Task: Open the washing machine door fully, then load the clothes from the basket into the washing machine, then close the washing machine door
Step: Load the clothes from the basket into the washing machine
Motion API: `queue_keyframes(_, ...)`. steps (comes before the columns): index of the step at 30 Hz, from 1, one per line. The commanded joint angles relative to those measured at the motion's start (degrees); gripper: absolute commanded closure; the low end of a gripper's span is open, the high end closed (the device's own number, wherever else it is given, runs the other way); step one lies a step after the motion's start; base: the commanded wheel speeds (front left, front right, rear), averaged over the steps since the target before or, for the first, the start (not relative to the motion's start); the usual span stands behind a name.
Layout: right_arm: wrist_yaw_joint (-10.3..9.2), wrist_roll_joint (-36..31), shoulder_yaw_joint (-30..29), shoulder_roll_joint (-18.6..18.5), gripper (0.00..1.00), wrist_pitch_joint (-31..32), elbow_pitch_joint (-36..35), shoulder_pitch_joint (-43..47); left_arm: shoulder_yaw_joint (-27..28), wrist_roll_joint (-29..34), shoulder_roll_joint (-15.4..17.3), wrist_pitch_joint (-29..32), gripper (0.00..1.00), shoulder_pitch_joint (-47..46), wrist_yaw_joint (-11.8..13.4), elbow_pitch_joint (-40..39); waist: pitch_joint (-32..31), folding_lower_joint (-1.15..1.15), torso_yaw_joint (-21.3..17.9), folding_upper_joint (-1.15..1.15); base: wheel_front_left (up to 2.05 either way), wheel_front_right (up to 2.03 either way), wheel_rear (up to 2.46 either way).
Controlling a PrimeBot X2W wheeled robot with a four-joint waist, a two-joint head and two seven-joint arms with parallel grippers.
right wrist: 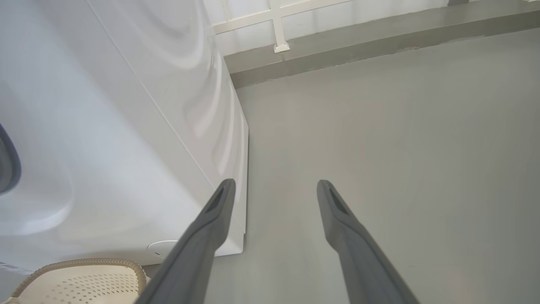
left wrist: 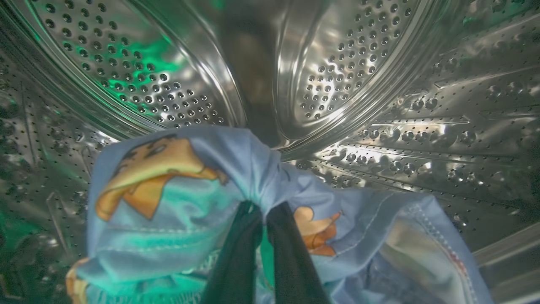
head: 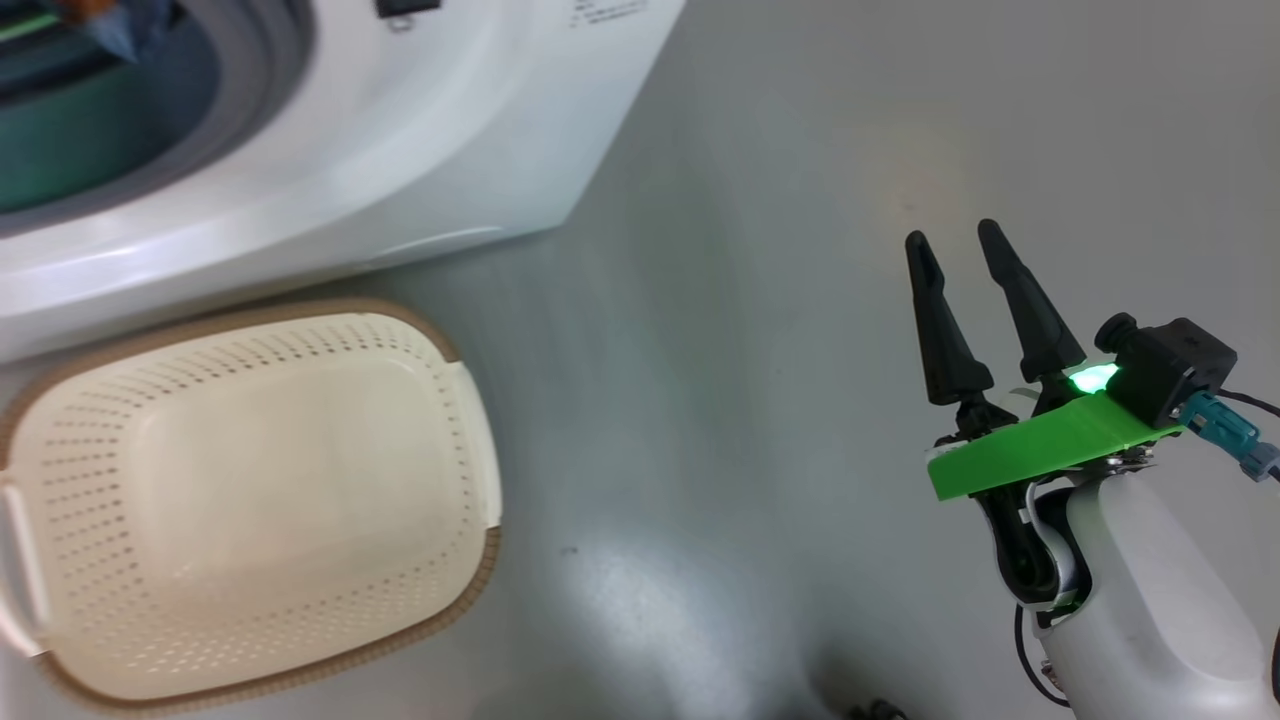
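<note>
Inside the perforated steel drum of the washing machine, my left gripper is shut on the clothes, a light blue fabric with orange-brown bears bunched around its fingertips. A scrap of that fabric shows in the machine's opening at the top left of the head view. The cream basket stands on the floor in front of the machine with nothing inside. My right gripper hangs open over bare floor to the right, holding nothing. The washing machine door is out of view.
In the right wrist view, the open right gripper points past the machine's white front corner, with the basket rim at lower left. Grey floor runs to a low ledge and white railing behind.
</note>
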Motion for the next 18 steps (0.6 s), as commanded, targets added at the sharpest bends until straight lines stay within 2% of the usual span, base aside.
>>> queue_keyframes(1,0.25,-0.7,0.8,0.0,0.00,-0.5,-1.3,0.4,0.7,0.1,3.0,-0.3,1.00,-1.2,0.1,-0.7,2.8,-0.01,-2.7,0.00,0.00,0.00,0.00)
queue_keyframes(5,0.25,-0.9,0.9,0.5,0.00,-0.5,-1.2,0.3,0.2,0.1,4.0,1.7,1.00,-4.6,-0.3,1.4,2.9,-0.01,-3.2,0.00,0.00,0.00,0.00)
queue_keyframes(7,0.25,-1.0,1.0,0.6,0.00,-0.5,-1.2,0.1,0.0,-0.1,4.0,4.9,1.00,-6.1,-0.3,3.3,2.8,-0.01,-3.3,0.00,0.00,0.00,0.00)
queue_keyframes(8,0.25,-1.0,0.9,0.7,0.00,-0.5,-1.1,0.1,-0.1,-0.3,3.9,6.9,0.80,-6.8,-0.4,4.2,2.7,-0.01,-3.2,0.00,0.00,0.00,0.00)
queue_keyframes(10,0.25,-1.1,0.9,0.7,0.00,-0.5,-1.0,0.0,-0.3,-0.5,3.7,10.5,0.00,-8.0,-0.4,5.5,2.6,-0.01,-3.1,0.00,0.00,0.00,0.00)
queue_keyframes(14,0.25,-1.1,1.1,0.8,0.00,-0.5,-0.6,-0.2,-0.1,-1.6,3.0,14.3,0.00,-8.4,-0.4,6.8,2.0,-0.01,-2.9,0.00,0.00,0.00,0.00)
queue_keyframes(18,0.25,-1.1,1.2,0.8,0.00,-0.5,-0.1,-0.3,-0.3,-2.0,2.2,13.3,0.00,-6.8,-0.8,7.1,1.1,-0.01,-2.3,0.00,0.00,0.00,0.00)
